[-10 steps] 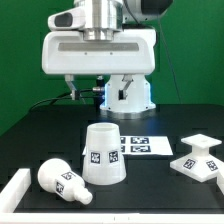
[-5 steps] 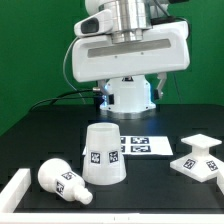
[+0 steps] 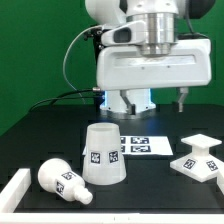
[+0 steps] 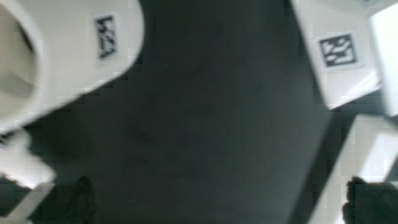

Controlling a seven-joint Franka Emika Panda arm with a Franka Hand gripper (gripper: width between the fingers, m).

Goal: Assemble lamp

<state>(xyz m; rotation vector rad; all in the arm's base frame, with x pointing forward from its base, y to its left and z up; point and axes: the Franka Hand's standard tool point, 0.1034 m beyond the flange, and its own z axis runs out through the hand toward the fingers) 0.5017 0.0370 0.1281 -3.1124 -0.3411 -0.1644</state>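
The white cone shade (image 3: 104,155) stands wide end down at the table's middle, with a tag on its side. The round-headed bulb (image 3: 62,180) lies on its side at the front of the exterior view's left. The square-footed base (image 3: 198,158) stands at the exterior view's right. My gripper (image 3: 144,98) hangs high above the table behind the shade, jaws wide apart and empty. In the wrist view my gripper (image 4: 214,200) is over bare black table, between the shade (image 4: 36,60) and a white tagged part (image 4: 338,50) that looks like the base.
The marker board (image 3: 140,146) lies flat between the shade and the base. A white rail (image 3: 15,190) sits at the front corner on the exterior view's left. The robot's base column (image 3: 128,100) stands behind, before a green backdrop.
My gripper has travelled steadily toward the exterior view's right, staying high and open. The lamp parts have not moved.
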